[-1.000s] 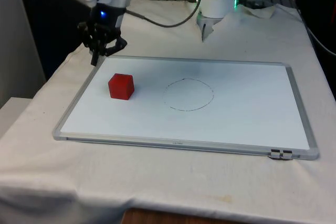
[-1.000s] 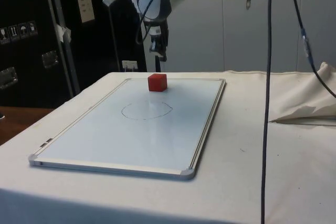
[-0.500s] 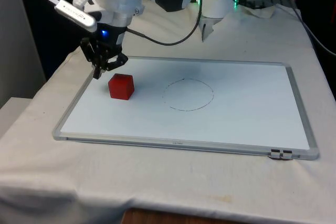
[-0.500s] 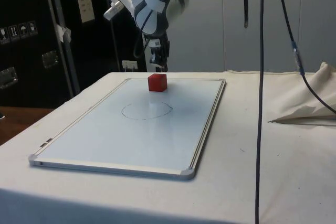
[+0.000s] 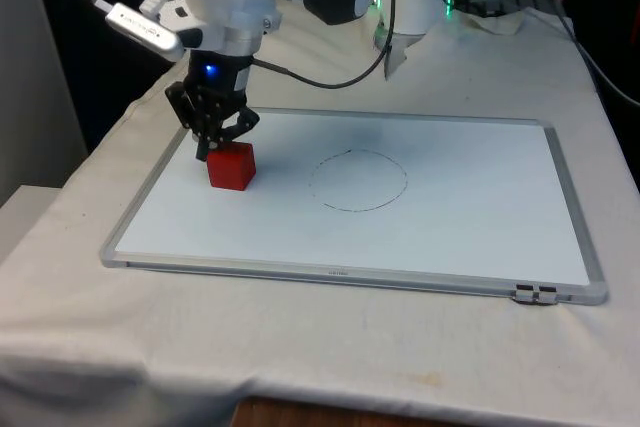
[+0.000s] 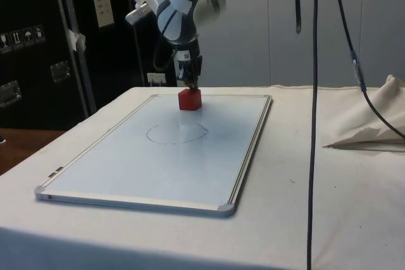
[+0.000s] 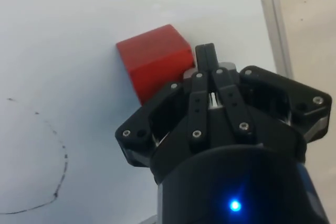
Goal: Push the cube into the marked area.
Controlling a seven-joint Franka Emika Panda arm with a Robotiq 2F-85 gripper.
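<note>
Gripper [image 5: 211, 150] sits low at the cube [image 5: 231, 166], on the cube's side away from the circle [image 5: 359, 180]; fingers pressed together, holding nothing, forming one narrow pusher. In the wrist view the fingertip [image 7: 205, 56] looks to be at the cube's [image 7: 154, 61] edge near a corner; contact or a hair's gap, cannot tell.

Cube stands on the board [image 5: 470, 237] towards the front view's left, outside the circle and well short of it.

Step in hand: start of the push. Judgement: keep the tip low and aimed through the cube's centre towards the circle. An off-centre touch near a corner would likely spin the cube, not slide it. Push slowly and stop once it is inside the line.

Materials: cube red, matte, sharp-edged, looks rigid. Board smooth, glossy white, thin metal frame; should slide easily. Circle is a thin, broken pen line. Cloth [image 5: 330, 347] soft, slightly wrinkled.
</note>
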